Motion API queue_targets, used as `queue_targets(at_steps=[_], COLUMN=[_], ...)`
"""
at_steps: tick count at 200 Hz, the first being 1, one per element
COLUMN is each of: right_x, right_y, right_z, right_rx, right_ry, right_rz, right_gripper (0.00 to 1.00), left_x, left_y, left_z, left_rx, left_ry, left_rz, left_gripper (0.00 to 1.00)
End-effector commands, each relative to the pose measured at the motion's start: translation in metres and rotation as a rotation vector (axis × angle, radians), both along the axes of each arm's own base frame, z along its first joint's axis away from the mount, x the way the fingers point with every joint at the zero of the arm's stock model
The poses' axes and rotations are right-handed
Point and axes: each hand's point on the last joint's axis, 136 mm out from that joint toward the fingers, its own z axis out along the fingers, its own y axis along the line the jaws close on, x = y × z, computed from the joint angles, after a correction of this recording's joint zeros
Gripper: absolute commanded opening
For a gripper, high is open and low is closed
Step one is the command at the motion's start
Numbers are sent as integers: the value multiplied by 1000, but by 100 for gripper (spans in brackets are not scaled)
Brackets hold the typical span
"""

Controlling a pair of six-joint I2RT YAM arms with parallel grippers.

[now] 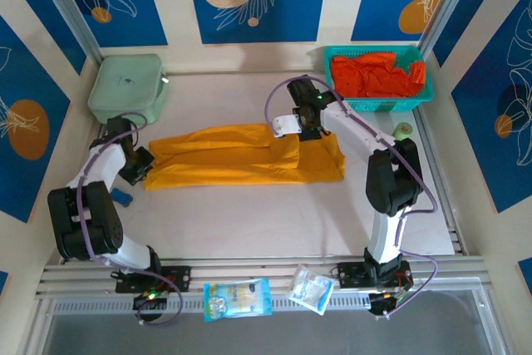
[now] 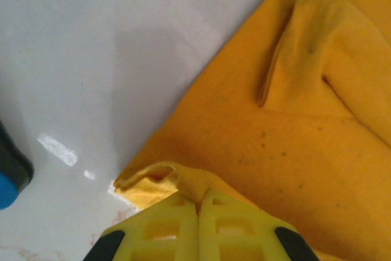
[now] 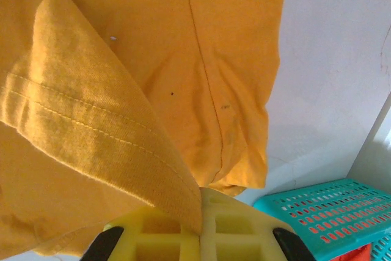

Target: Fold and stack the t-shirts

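1. Location. The mustard-yellow t-shirt [image 1: 245,155] lies across the middle of the worktop [image 1: 249,222]. Its long axis runs from 9 to 3 o'clock, and it is partly folded with layers overlapping. The red-orange t-shirts [image 1: 378,74] are heaped in the teal basket [image 1: 382,106] at the worktop's 1 o'clock corner. A pale green box [image 1: 125,87] stands at 10 o'clock.
2. Left gripper [image 1: 143,169]. It sits at the shirt's 9 o'clock end. The left wrist view shows its jaws pressed together on a small raised pinch of the cloth's corner.
3. Right gripper [image 1: 306,132]. It sits on the shirt's far edge, about 1 o'clock from the shirt's centre. The right wrist view shows its jaws closed on the stitched hem, with cloth draping away from the grip.
4. Handling, assessed.
   - The cloth is light and limp, with no stiffness of its own.
   - It will sag and crease between the two holds and will not keep a shape unless laid flat.
   - It is not fragile.
   - The knit surface gives some friction, yet a shallow pinch on a thin edge could slip out.
5. Hold points, recommended.
   - Take hems and corners, where the doubled fabric gives the jaws more to bite on.
   - Two holds well apart along one edge should keep it taut.
   - Where layers overlap, there is a risk of catching only the top layer.
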Motion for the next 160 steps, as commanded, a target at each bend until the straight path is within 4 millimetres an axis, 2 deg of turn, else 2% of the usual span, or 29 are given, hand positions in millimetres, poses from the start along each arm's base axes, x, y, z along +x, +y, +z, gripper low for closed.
queue_targets(at_steps=[1,11,49,79,103,123,144,160], right_x=[7,9,21,32,41,52,61,69], right_y=[9,10,14,19,24,26,27,24], right_z=[3,0,-7,-8,-15,-22,-39,-53], right_rx=[37,37,54,78,94,112,123,119], right_ry=[-1,1,-10,-23,-18,-13,16,31], right_rz=[15,7,-35,-71,-99,-142,-209,-269], right_gripper=[0,0,0,0,0,0,0,10], left_x=[10,11,14,15,16,14,13,11], left_y=[7,7,9,9,8,8,8,7], left_z=[-4,-9,-18,-19,-14,-10,-5,-1], left_rx=[24,20,27,27,22,29,31,32], left_ry=[-1,8,30,27,10,2,-6,-12], left_rz=[9,11,17,14,10,5,0,-5], left_gripper=[0,0,18,52,71,80,86,90])
